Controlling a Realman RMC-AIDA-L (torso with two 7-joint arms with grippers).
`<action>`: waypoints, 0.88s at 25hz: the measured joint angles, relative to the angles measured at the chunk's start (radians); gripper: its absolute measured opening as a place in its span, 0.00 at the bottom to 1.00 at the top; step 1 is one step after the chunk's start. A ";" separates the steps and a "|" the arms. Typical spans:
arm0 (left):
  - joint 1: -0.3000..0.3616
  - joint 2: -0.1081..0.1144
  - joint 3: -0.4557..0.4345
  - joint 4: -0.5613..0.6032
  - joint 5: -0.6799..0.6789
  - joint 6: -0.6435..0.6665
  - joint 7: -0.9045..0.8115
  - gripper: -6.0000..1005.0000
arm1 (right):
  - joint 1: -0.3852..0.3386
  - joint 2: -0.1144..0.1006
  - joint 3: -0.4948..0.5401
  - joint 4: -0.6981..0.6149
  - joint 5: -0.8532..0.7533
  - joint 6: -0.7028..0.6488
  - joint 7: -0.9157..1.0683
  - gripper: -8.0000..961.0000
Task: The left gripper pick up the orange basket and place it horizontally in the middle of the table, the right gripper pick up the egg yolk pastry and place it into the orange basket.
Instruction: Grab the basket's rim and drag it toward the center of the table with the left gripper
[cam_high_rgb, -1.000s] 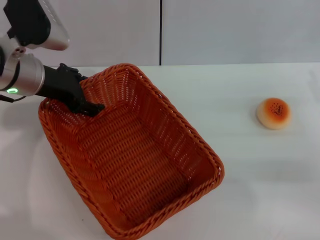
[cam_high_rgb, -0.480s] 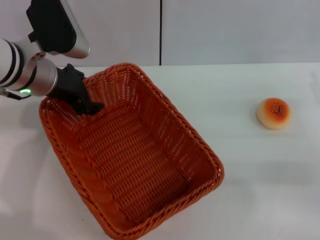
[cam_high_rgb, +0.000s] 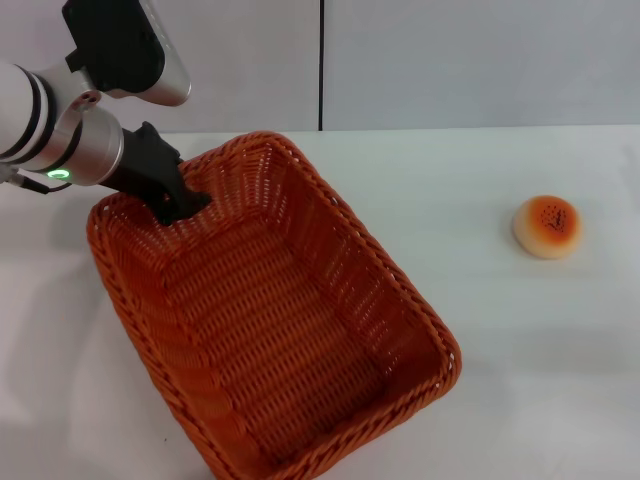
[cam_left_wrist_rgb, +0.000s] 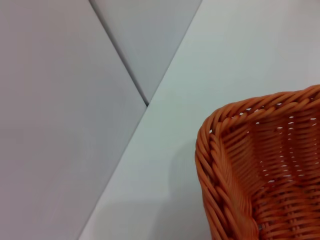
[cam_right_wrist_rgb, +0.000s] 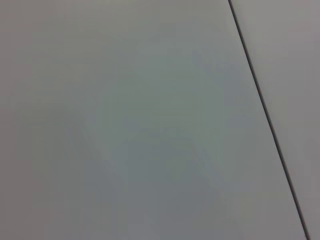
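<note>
Basket (cam_high_rgb: 270, 330) shifted slightly right, L gripper (cam_high_rgb: 180, 205) fingers clamped on far rim, pastry (cam_high_rgb: 546, 226) apart, no writing

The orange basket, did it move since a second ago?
Yes. The orange basket has shifted a little toward the robot's right, nearer the egg yolk pastry, which stayed put. The left gripper holds its far rim.

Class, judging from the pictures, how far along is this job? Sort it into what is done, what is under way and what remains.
Done: nothing finished. Under way: the left gripper is clamped on the far rim of the orange basket, which lies diagonally toward the table's left, not yet horizontal or centred. Left: squaring and centring it, then the unseen right gripper must put the egg yolk pastry, untouched on the right, into it.
</note>
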 joint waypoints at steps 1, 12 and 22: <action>-0.001 0.001 -0.001 -0.001 0.005 0.003 -0.009 0.34 | -0.003 0.000 0.000 -0.001 0.000 -0.004 0.000 0.72; -0.002 0.003 -0.080 0.001 -0.024 0.011 -0.192 0.25 | -0.026 -0.003 0.039 -0.028 0.000 -0.070 0.006 0.72; -0.034 -0.001 -0.035 -0.036 0.132 -0.009 -0.519 0.23 | -0.046 -0.004 0.041 -0.040 0.001 -0.101 0.010 0.71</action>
